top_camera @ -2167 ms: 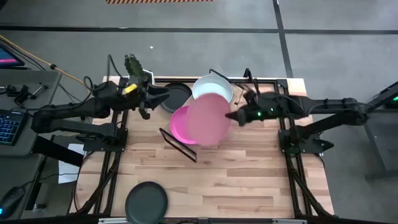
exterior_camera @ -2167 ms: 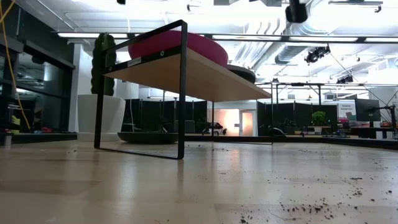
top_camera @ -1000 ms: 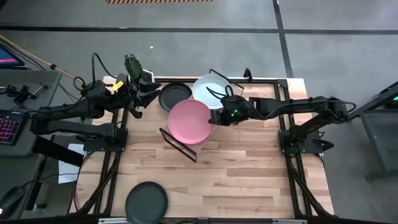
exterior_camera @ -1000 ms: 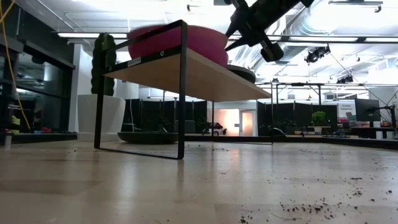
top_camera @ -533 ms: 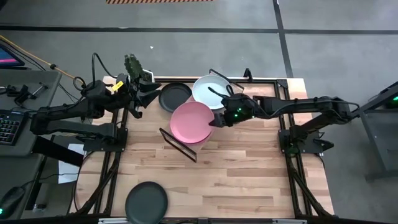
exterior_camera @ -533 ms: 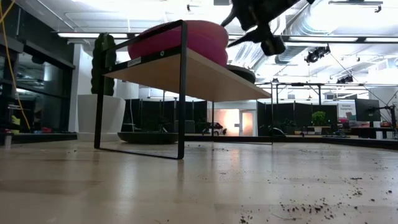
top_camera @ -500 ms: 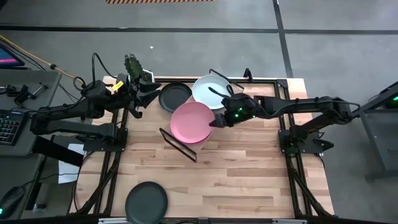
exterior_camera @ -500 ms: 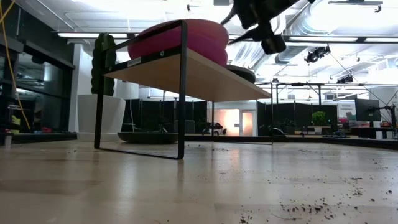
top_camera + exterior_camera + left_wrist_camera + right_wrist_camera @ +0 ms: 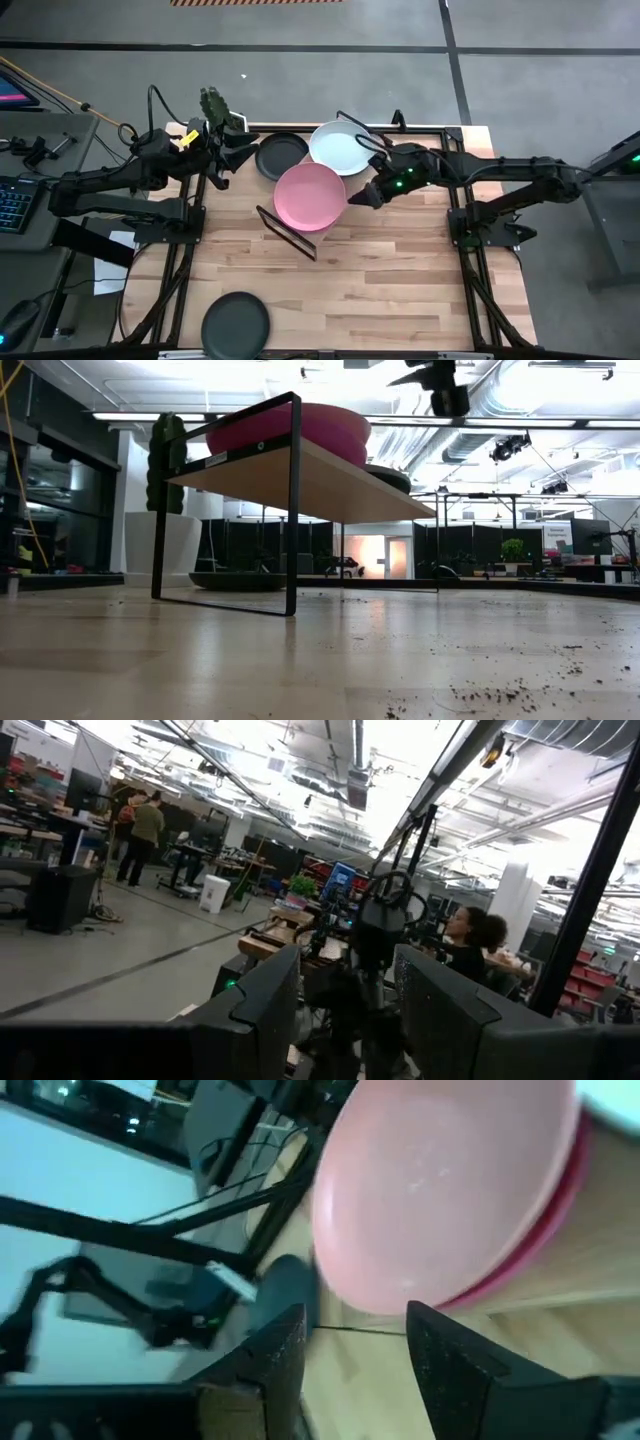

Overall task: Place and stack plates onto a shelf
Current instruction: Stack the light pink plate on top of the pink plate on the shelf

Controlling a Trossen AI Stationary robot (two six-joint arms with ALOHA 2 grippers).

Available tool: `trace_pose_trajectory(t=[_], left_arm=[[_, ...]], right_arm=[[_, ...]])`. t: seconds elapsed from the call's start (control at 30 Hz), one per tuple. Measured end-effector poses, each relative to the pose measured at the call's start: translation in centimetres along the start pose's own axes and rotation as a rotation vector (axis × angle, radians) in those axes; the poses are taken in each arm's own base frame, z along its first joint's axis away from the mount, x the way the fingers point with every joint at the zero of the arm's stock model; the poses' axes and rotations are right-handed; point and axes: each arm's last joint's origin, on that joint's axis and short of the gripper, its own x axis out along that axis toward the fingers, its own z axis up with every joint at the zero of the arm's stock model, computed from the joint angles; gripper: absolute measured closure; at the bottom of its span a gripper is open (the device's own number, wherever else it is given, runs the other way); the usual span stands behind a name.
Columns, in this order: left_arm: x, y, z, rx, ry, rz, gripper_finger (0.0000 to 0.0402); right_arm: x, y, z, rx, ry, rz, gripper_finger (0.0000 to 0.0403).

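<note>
Right gripper spread and empty just beside pink plate stacked on magenta one, white plate lying nearest behind the jaws; left gripper waiting, spread

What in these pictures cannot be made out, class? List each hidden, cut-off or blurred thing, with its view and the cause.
- Magenta plate: high view, covered by the light pink plate; only its rim shows in the right wrist view.
- Shelf top: low view, seen from below; high view, plates cover it.
- Right gripper: low view, cut off by the top edge.
- Left gripper: left wrist view shows only room beyond.
- Dark plate: high view, cropped by the bottom edge.
</note>
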Motion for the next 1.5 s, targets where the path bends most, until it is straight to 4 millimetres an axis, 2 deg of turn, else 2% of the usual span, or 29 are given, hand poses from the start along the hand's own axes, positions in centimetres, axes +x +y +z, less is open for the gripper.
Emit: trace_pose_trajectory(t=[0.13, 0.2, 0.3, 0.33, 0.43, 0.57, 0.7, 0.83, 1.07, 1.23, 1.37, 1.5], left_arm=[[0.0, 0.1, 0.0, 0.000, -0.011, 0.036, 0.0248], [0.0, 0.1, 0.0, 0.000, -0.015, 0.049, 0.0248], [0.0, 0.2, 0.0, -0.002, -0.017, 0.054, 0.0248], [0.0, 0.2, 0.1, -0.002, -0.019, 0.053, 0.0248], [0.0, 0.1, 0.1, -0.010, -0.024, 0.051, 0.0248], [0.0, 0.1, 0.1, -0.029, -0.025, 0.052, 0.0248], [0.0, 0.1, 0.1, -0.030, -0.025, 0.051, 0.0248], [0.0, 0.1, 0.1, -0.045, -0.026, 0.051, 0.0248], [0.0, 0.1, 0.1, -0.045, -0.025, 0.051, 0.0248], [0.0, 0.1, 0.1, -0.045, -0.025, 0.051, 0.0248], [0.0, 0.1, 0.1, -0.045, -0.025, 0.052, 0.0248], [0.0, 0.1, 0.1, -0.045, -0.022, 0.052, 0.0248]], right_arm=[[-0.9, -0.5, 0.0, -0.079, -0.090, -0.117, 0.0269], [-0.8, -0.8, 0.5, -0.106, -0.143, -0.156, 0.0303], [0.1, -1.0, 1.7, -0.148, -0.251, -0.186, 0.0377], [0.6, -1.1, 2.2, -0.164, -0.305, -0.192, 0.0389], [2.2, -1.3, 4.0, -0.171, -0.448, -0.169, 0.0385], [5.0, -3.2, 5.4, -0.131, -0.479, -0.188, 0.0400], [7.4, -5.0, 5.5, -0.073, -0.439, -0.230, 0.0400], [8.5, -5.2, 5.0, -0.068, -0.415, -0.234, 0.0402], [9.0, -4.4, 3.8, -0.091, -0.372, -0.212, 0.0402], [9.0, -4.6, 3.5, -0.091, -0.347, -0.244, 0.0403], [7.3, -3.2, 4.0, -0.167, -0.407, -0.198, 0.0403], [5.1, -2.4, 3.6, -0.270, -0.378, -0.233, 0.0403]])
